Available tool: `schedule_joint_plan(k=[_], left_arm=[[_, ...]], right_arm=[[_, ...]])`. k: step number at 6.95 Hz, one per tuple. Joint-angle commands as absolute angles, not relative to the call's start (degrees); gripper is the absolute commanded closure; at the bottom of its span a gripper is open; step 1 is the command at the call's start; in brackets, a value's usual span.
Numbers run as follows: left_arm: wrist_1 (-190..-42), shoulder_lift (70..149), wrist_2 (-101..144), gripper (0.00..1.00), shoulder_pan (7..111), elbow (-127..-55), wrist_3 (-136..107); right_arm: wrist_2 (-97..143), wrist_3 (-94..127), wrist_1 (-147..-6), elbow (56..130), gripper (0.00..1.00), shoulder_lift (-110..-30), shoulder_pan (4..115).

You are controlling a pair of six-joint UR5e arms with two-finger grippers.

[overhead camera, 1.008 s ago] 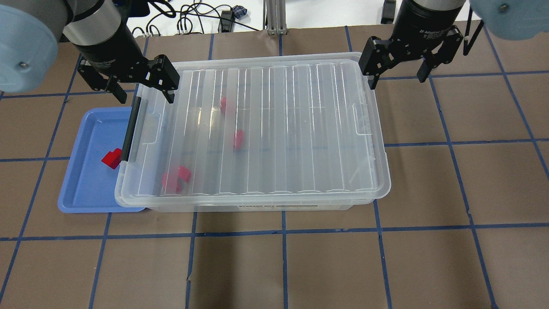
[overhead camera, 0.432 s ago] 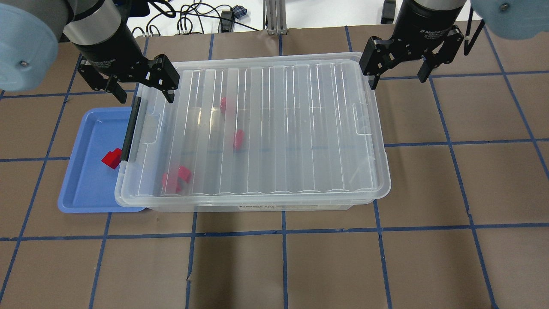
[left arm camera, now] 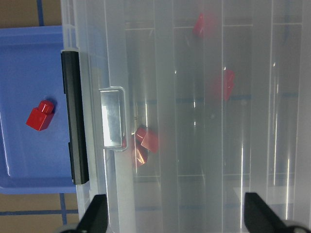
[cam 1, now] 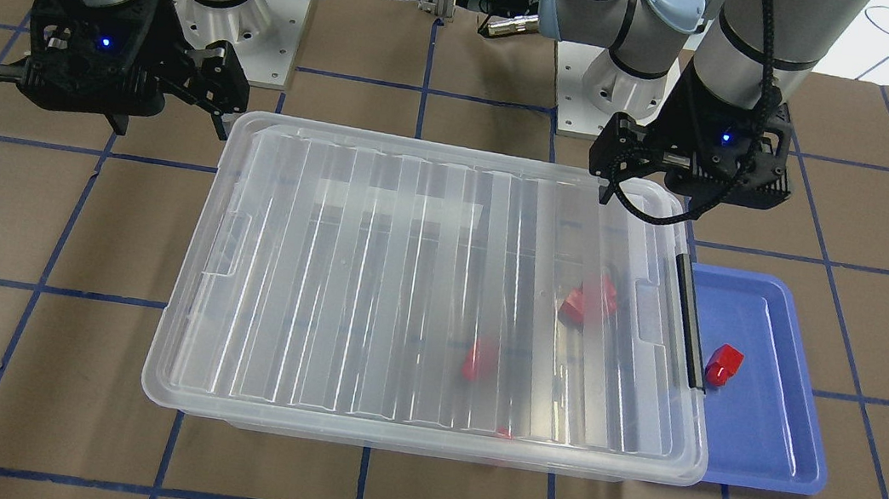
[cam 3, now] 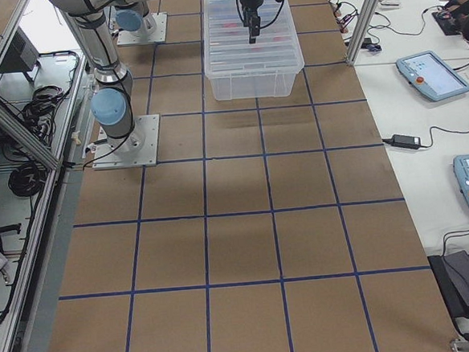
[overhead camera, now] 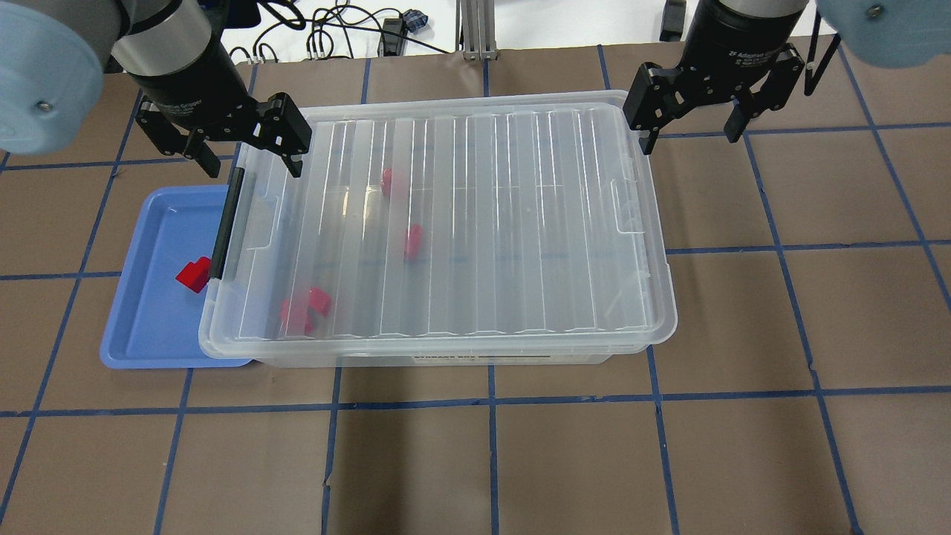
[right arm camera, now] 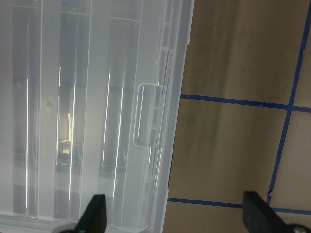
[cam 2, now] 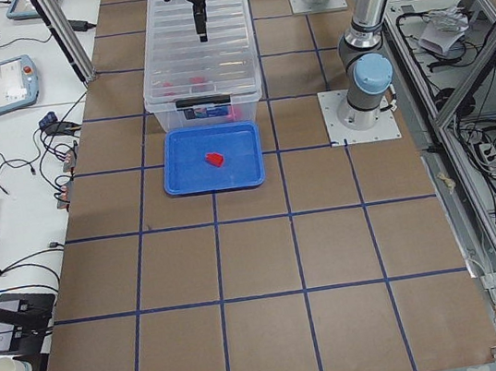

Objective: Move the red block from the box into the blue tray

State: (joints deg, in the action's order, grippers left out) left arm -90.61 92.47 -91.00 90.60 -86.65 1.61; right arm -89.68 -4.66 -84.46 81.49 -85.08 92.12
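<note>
The clear box (overhead camera: 520,100) sits closed under its ribbed lid, with its black latch bar (overhead camera: 226,223) towards the blue tray (overhead camera: 152,327). One red block (overhead camera: 195,273) lies in the tray beside the latch; it also shows in the left wrist view (left arm camera: 40,116). Several more red blocks (overhead camera: 304,308) show blurred through the lid. My left gripper (overhead camera: 252,169) is open and empty, above the box's far corner at the latch end. My right gripper (overhead camera: 691,141) is open and empty, above the opposite far corner, half over the table.
The box's edge overlaps the tray's (cam 1: 773,430) inner rim. Brown table paper with blue tape lines (overhead camera: 490,401) spreads in front of and to the right of the box. Cables (overhead camera: 327,33) and a metal post lie beyond the table's far edge.
Both grippers have shifted only very slightly. The blocks, tray and box lie as before.
</note>
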Motion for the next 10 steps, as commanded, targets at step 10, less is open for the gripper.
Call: schedule_joint_plan(k=[10], left_arm=[[-91.3, 92.7, -91.1, 0.00, 90.7, -87.2, 1.4]], right_arm=[[-89.6, -4.7, -84.6, 81.6, 0.00, -85.1, 92.1]])
